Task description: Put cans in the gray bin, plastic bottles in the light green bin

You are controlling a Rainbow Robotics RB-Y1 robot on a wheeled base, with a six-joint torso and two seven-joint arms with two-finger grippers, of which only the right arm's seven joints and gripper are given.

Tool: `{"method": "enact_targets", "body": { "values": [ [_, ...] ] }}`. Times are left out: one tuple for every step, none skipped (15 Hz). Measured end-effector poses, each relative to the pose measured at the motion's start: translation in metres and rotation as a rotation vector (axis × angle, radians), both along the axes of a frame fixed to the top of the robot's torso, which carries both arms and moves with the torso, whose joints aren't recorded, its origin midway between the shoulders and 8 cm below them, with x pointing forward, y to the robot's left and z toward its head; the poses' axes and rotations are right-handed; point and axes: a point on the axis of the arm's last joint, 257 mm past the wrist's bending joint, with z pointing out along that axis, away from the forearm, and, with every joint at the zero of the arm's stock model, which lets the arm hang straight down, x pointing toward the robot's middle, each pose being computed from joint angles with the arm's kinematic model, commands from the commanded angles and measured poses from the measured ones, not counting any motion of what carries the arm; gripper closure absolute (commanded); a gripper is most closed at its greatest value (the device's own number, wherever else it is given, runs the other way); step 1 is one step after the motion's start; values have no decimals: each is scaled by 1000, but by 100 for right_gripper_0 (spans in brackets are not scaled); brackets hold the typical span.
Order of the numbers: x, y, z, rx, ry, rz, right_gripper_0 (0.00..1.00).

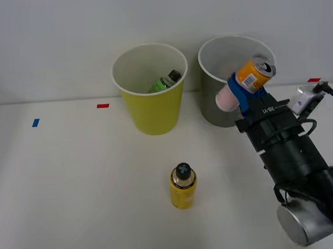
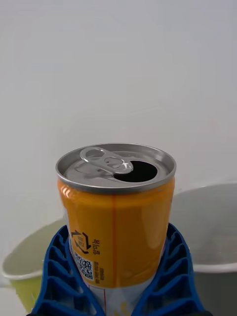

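wall [image 1: 50, 41]: plain white | table [image 1: 75, 190]: white, red and blue tape marks

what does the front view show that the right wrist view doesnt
Front view alone: the yellow bottle standing on the table, the green bottle lying inside the light green bin, and red and blue tape marks.

Right wrist view alone: the can's printed QR code.

Both: the orange can clamped in the right tool, the gray bin and the light green bin.
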Motion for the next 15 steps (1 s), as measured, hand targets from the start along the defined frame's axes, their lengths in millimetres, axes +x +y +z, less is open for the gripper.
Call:
{"method": "enact_targets", "body": {
  "values": [
    [11, -4, 14, 5, -3, -13, 100],
    [20, -8, 23, 8, 2, -22, 100],
    [29, -12, 30, 8, 14, -33, 100],
    [38, -17, 39, 9, 23, -45, 100],
    [45, -21, 47, 11, 29, -55, 100],
    [53, -25, 51, 4, 51, -68, 100],
    [61, -29, 55, -6, 72, -80, 100],
    [68, -33, 59, -17, 93, -92, 100],
    [75, -35, 63, -29, 112, -101, 100],
    [81, -37, 68, -35, 121, -109, 100],
    [89, -40, 67, -38, 129, -116, 100],
    [98, -42, 64, -43, 142, -124, 100],
    [106, -43, 63, -47, 148, -129, 100],
    [112, -43, 63, -52, 151, -135, 100],
    [116, -44, 62, -57, 154, -139, 100]
  ]
}}
